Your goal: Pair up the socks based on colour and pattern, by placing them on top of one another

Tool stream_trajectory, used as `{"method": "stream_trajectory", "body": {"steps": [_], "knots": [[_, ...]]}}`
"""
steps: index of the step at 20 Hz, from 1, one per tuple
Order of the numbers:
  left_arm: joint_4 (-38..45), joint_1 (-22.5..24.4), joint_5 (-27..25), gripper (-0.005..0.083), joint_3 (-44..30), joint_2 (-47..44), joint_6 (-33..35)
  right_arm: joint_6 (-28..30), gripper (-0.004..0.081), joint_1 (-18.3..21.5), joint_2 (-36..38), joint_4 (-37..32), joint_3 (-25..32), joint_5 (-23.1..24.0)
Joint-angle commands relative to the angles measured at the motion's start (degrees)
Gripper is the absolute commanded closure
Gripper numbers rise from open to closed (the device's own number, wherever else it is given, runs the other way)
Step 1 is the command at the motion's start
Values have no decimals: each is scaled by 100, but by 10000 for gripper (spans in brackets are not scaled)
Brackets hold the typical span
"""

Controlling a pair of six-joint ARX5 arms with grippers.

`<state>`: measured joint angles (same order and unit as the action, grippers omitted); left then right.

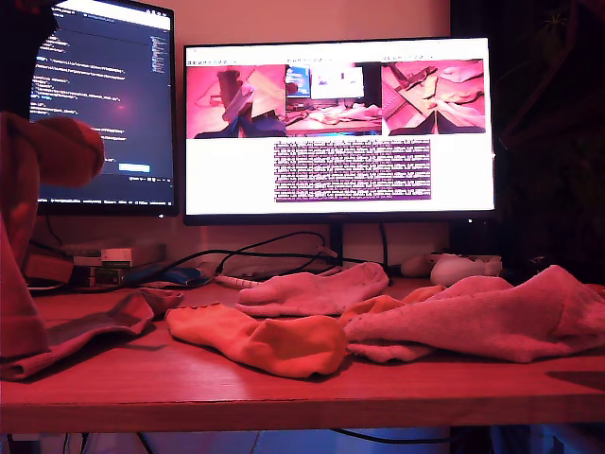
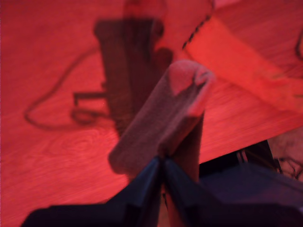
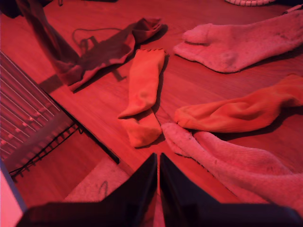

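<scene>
- Above the wooden desk (image 2: 57,156), my first gripper (image 2: 163,163) pinches a dark maroon sock (image 2: 161,123), lifted.
- My second gripper (image 3: 158,163) hovers closed, empty.
- Beyond it lie an orange sock (image 3: 142,92), second orange sock (image 3: 236,113), and pink fuzzy socks (image 3: 236,42).

No legible text: only blurred, unreadable lines on both monitors (image 1: 338,128) in exterior view.

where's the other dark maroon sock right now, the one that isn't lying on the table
It hangs from my first gripper, pinched in the shut jaws above the table. In the exterior view this dark maroon sock dangles at the left edge, over its mate.
</scene>
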<state>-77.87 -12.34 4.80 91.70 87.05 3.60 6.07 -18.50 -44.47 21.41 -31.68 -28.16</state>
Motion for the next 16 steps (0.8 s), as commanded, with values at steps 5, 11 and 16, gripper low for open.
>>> {"method": "stream_trajectory", "body": {"steps": [5,11,16], "knots": [[-11,57,4,795,-46,-634,44,0,780,-35,0,-83,-66,-42],[-7,79,2,795,-74,-431,28,0,780,-35,0,-85,-63,-42],[490,157,9,795,-122,179,46,0,780,-35,0,-98,-63,-42]]}}
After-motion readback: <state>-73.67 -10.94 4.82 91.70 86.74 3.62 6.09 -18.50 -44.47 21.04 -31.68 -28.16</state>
